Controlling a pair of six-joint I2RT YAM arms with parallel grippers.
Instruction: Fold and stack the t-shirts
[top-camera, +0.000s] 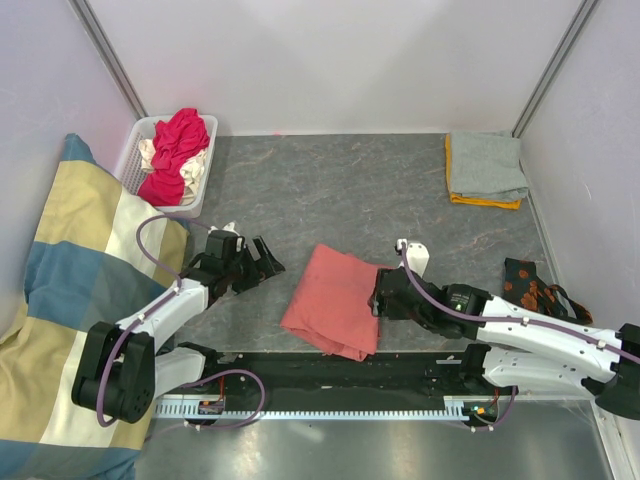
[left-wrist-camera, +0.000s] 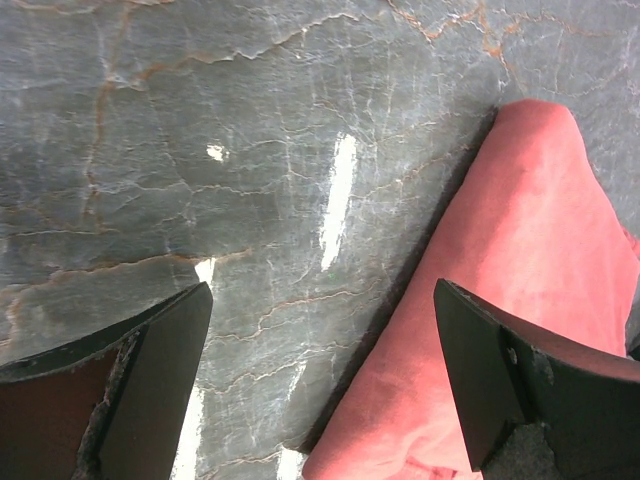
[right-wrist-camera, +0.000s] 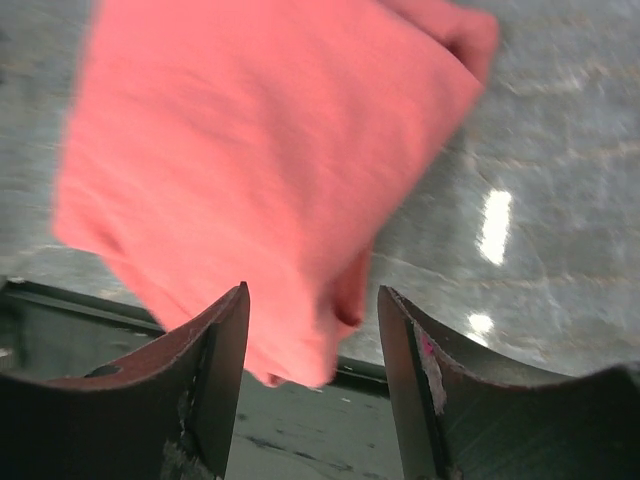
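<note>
1. Since folding needs a flat place, the table (top-camera: 330, 190) carries everything; the striped cushion (top-camera: 60, 300) lies at its left, out of the way.
2. The salmon-pink t-shirt (top-camera: 335, 300) lies folded near the front edge, where both arms reach it.
3. The grey t-shirt (top-camera: 487, 165) rests on the orange t-shirt (top-camera: 485, 202) in the far right corner: the stack, I judge.
4. The basket (top-camera: 130, 168), far left, holds the magenta-red t-shirt (top-camera: 180, 140) and cream t-shirt (top-camera: 148, 152), probably waiting.
5. The left gripper (top-camera: 262, 262) hovers wide open just beside the salmon-pink t-shirt; the right gripper (top-camera: 378, 295), fingers apart, pinches nothing at its other edge.
</note>
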